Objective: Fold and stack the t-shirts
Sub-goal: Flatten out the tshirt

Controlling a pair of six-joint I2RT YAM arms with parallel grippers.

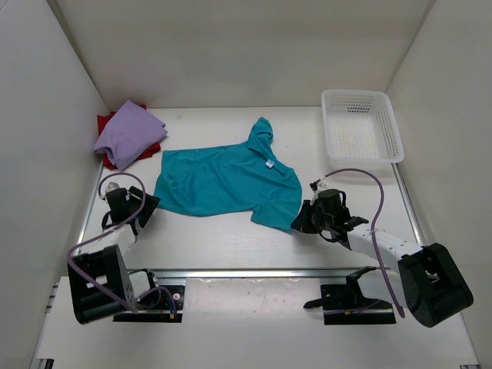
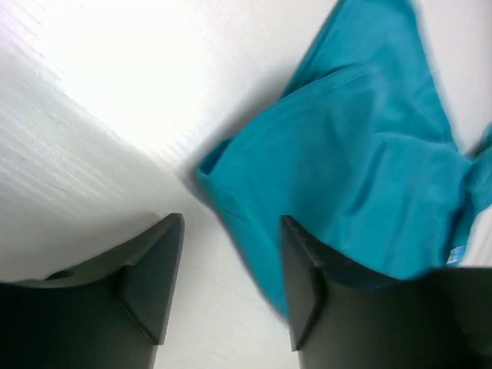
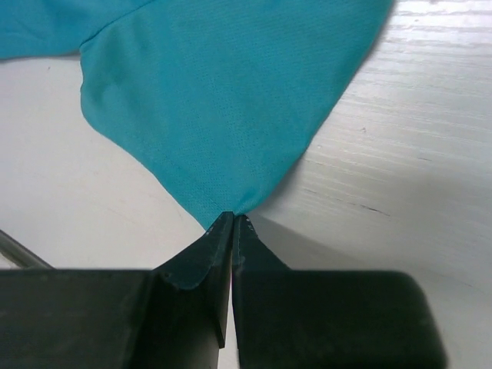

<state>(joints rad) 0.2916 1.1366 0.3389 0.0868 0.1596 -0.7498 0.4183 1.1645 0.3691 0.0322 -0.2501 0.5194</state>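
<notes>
White table [image 1: 223,240]: purple shirt [image 1: 129,132] stacked on red shirt [image 1: 105,121]; teal shirt [image 1: 223,181] unfolded, right gripper [image 3: 233,223] pinching it, left gripper [image 2: 231,231] open.

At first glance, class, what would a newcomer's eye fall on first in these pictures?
The teal blue-green cloth t-shirt spread flat in the middle stands out first, with the right gripper pinching its near sleeve and the left gripper open at its near left corner. A folded lavender cloth shirt lies on a deep red one at the far left. A white plastic mesh basket sits far right.
</notes>
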